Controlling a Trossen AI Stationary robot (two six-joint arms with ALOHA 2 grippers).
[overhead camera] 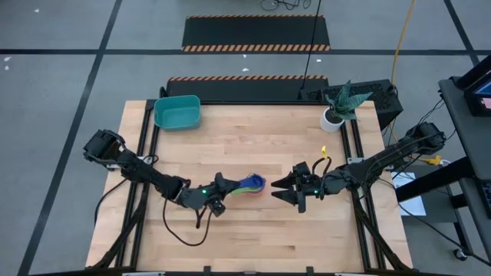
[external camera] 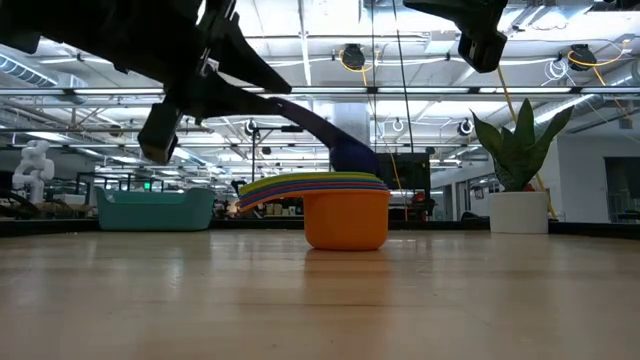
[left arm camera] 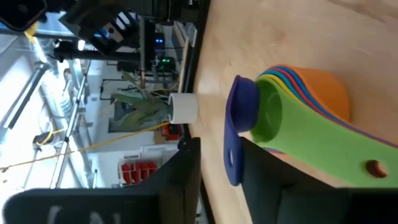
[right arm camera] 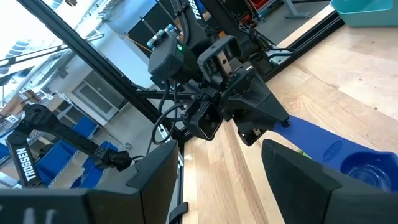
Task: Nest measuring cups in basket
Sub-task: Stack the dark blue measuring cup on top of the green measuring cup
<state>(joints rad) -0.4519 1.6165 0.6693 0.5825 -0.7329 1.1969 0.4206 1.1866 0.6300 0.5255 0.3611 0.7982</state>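
A nested stack of measuring cups (overhead camera: 252,184) stands on the table's middle, with the orange cup (external camera: 346,220) lowest and a green cup (left arm camera: 273,118) near the top. The dark blue cup (left arm camera: 241,106) sits topmost, and its handle slants up toward the table's left. My left gripper (overhead camera: 222,188) is partly open and opening around that handle. My right gripper (overhead camera: 281,189) is open and empty just right of the stack, fingers pointing at it. The teal basket (overhead camera: 178,113) stands at the far left, holding nothing that shows. My left gripper has the dark blue cup's handle (left arm camera: 231,163) near its free end between its two parted fingers (left arm camera: 186,174), not pinched. The fingers come from the table's left and lie along the handle. The bowl (external camera: 352,158) rests in the stack, and the handle (external camera: 305,125) is tilted up above the other handles.
A white plant pot (overhead camera: 332,117) with a green plant stands at the far right corner. Bare wood lies between the stack and the basket and along the near edge. A black cable (overhead camera: 184,230) loops on the near left of the table.
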